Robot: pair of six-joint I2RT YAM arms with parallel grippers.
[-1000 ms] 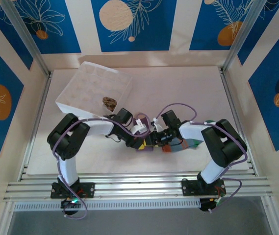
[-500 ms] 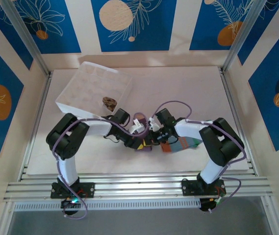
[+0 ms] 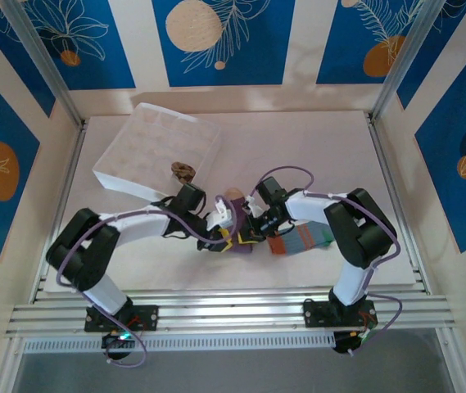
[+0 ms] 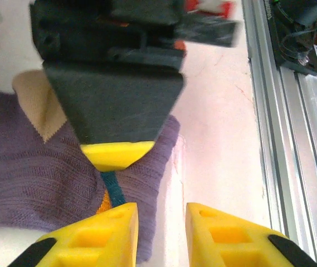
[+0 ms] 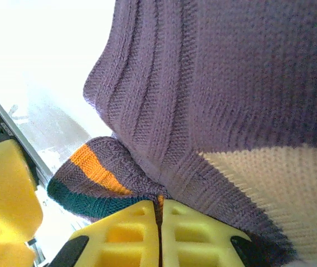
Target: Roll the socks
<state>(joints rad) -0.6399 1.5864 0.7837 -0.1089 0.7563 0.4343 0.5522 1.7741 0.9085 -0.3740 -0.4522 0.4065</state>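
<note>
Nearest the bases, the right gripper [image 5: 159,208] is pinching shut on the striped end of the purple sock [image 5: 230,78], a ribbed knit with orange and teal bands and a tan patch. Just beside it, the left gripper [image 4: 161,214] is standing with jaws parted, both fingers raised clear of the fabric. The sock is lying on the table [image 3: 339,155] between the arms, its long axis running near to far, tan toe pointing away. The top view is adding the blue-grey sock [image 3: 305,239] to the right and, farther, the brown sock [image 3: 183,170] in the white box [image 3: 134,139].
</note>
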